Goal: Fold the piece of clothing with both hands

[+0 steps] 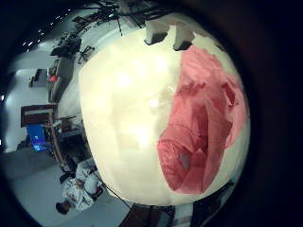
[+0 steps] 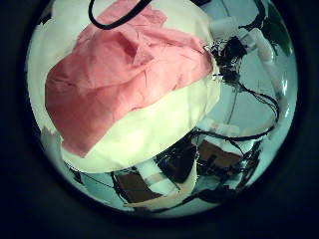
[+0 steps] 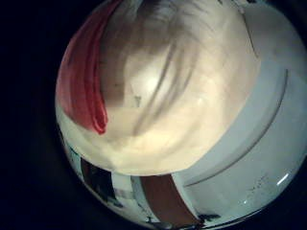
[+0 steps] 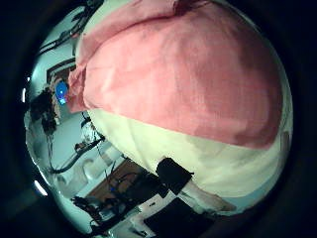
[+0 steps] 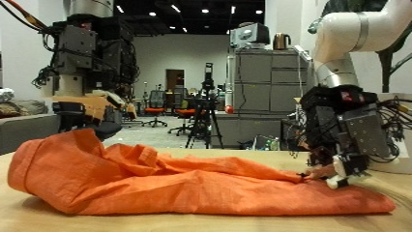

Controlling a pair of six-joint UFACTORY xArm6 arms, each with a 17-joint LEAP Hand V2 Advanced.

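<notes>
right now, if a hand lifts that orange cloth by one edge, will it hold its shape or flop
The orange cloth lies crumpled in soft folds on the table, so it would likely flop and drape. It looks thin, so probably light. Pushed by the robot hand, it would probably bunch rather than slide whole.

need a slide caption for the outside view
Orange garment lies crumpled on the table while a hand reaches down to its edge.

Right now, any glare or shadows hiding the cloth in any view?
Left little finger side palm view: bright glare patches on the table, cloth readable. Right little finger side palm view: dark shadow streaks across the table, little cloth shows. Outside view: cloth evenly lit.
</notes>
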